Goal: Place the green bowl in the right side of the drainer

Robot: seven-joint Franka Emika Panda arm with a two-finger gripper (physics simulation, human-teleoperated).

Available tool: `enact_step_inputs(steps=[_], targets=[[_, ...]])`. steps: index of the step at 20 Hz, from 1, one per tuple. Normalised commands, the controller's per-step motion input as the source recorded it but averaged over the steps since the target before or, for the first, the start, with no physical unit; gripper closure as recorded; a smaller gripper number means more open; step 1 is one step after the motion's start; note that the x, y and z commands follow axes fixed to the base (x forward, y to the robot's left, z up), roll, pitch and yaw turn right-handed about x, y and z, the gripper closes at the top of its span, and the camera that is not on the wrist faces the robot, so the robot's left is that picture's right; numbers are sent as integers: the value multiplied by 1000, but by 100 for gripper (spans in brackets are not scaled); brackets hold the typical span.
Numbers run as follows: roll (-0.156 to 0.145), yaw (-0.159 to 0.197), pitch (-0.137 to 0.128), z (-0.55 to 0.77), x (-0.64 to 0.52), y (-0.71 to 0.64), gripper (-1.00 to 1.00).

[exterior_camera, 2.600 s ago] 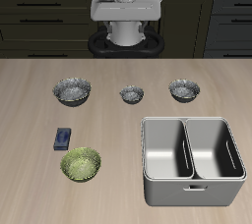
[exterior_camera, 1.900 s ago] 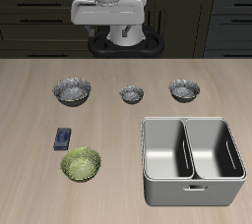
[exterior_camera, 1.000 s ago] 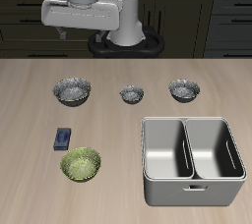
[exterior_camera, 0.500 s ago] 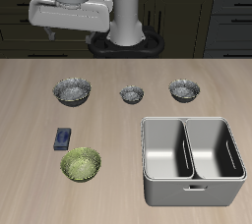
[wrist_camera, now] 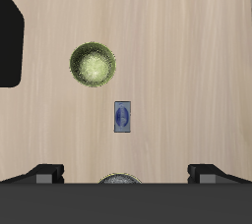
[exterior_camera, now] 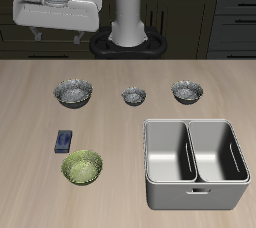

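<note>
Reaching for the green bowl (exterior_camera: 82, 166) is the step you are in: the gripper (exterior_camera: 58, 34) hangs high over the back of the table, well apart from it, with its two fingers spread wide and nothing between them. The bowl sits upright on the wood near the table's front edge, just beside a small blue rectangular object (exterior_camera: 64, 139), which lies a little farther back. The wrist view shows the bowl (wrist_camera: 93, 66) and the blue object (wrist_camera: 122, 117) apart, not touching. A large grey bowl (exterior_camera: 74, 93) stands farther back again, in a row with two smaller grey bowls. The drainer (exterior_camera: 196, 197) stands across the table, both compartments bare. Next you need to bring the gripper forward over the bowl's rim and descend, keeping clear of the blue piece; a rim pinch on that glassy wall may slip.
</note>
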Motion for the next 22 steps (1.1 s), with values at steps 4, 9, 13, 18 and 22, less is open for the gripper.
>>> enact_step_inputs(steps=[4, 9, 13, 18, 22], targets=[[-26, -2, 5, -11, 211, -164, -100], [23, 30, -19, 30, 154, -64, -100], [10, -22, -48, 140, 119, -9, -100], [-23, 12, -13, 14, 314, 13, -100], [-27, -14, 14, -57, 324, -1, -100]])
